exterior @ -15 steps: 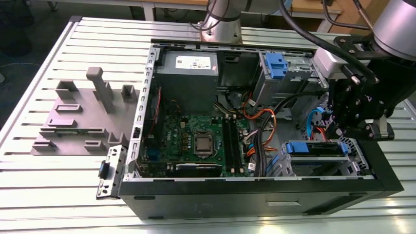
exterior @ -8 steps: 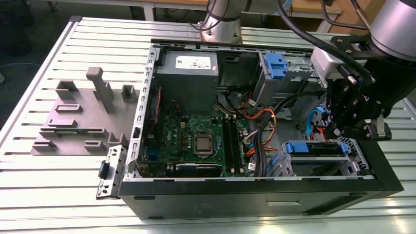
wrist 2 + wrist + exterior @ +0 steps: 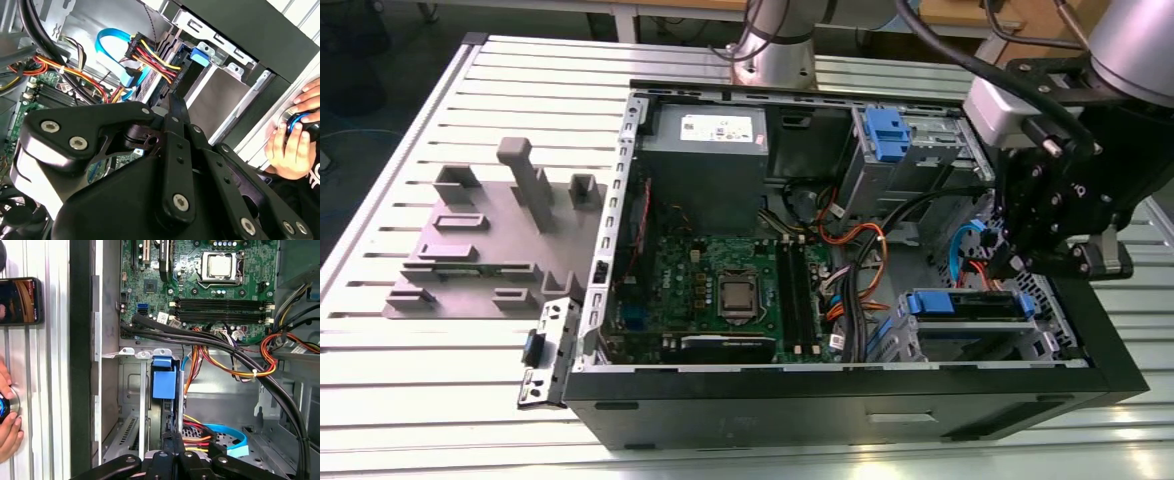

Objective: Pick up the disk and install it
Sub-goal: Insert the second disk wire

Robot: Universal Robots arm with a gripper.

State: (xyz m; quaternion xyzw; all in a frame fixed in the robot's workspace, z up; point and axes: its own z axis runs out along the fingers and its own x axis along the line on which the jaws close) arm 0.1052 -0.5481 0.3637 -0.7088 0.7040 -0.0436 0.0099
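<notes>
Open computer case [image 3: 854, 400] on slatted metal table [image 3: 400, 350], grey fixture [image 3: 487, 245] alongside.

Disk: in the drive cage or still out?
In: the disk's blue carrier end sits inside the metal drive cage in the first wrist view. Fully seated: cannot tell.

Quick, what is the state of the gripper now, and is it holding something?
Gripper: closed, fingers together with nothing seen between them, above the drive bay inside the computer case.
</notes>
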